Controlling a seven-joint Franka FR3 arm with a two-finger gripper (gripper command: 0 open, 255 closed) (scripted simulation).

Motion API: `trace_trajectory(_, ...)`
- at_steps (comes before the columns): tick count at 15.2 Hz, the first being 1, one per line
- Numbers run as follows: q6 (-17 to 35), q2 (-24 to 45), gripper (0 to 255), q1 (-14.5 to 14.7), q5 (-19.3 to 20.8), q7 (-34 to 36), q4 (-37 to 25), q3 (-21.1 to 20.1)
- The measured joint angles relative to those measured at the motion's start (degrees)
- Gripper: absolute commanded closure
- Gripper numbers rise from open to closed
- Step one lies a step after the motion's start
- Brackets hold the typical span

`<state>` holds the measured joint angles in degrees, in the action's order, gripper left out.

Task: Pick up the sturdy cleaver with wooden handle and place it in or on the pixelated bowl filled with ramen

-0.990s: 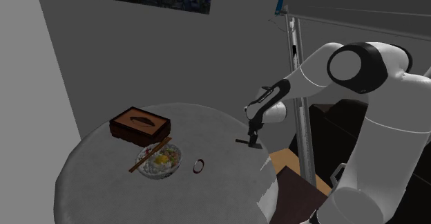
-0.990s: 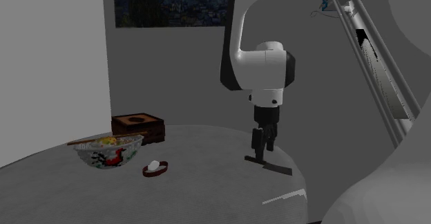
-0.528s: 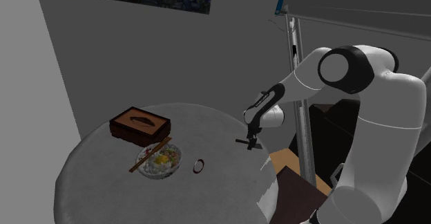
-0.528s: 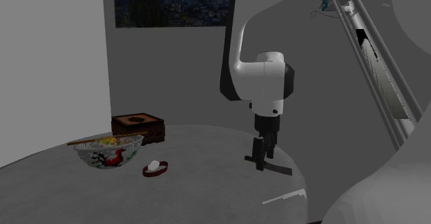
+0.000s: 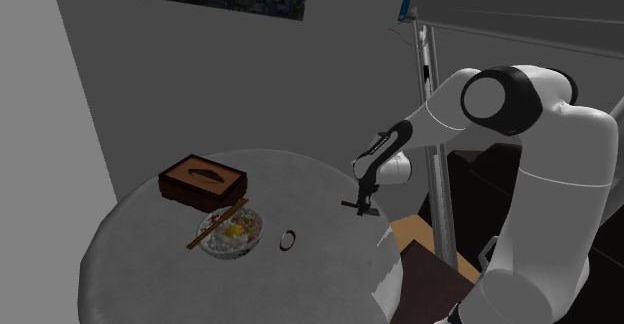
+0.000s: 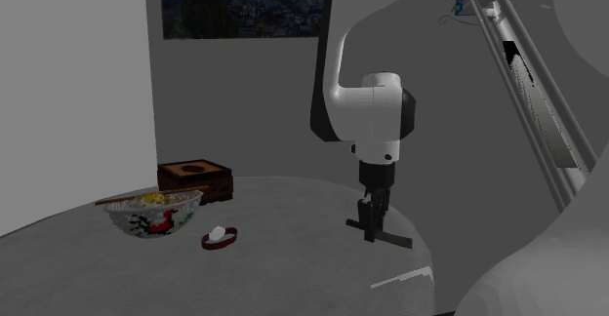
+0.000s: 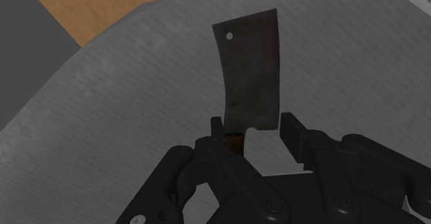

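One cleaver [image 7: 248,70] flat on round grey table [image 5: 300,282], by its edge at the shoulder view's right. Dark, dull rectangular blade, one hole in far corner, brown handle. Long axis straight out from gripper [image 7: 253,129], blade outward. Fingers apart astride handle, not clasping. One patterned bowl [image 5: 232,234], well apart.

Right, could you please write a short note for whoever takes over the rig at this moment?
The gripper is open and low over the table, its fingers either side of the handle of the cleaver, not clasping it.
The cleaver lies flat on the side of the table nearest the stand.
The ramen bowl sits across the table with chopsticks laid over it.
Done: the approach. Left: shut on the handle, lift, carry to the ramen bowl, set down.
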<state>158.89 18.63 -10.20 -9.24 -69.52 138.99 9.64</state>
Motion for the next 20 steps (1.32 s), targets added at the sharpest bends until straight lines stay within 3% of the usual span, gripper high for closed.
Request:
trace_trajectory(9,-0.49,-0.8,255,0.29,0.47,0.43,0.09,0.38)
trace_trajectory(20,-8.08,-9.07,255,1.7,4.68,3.3,0.52,2.79)
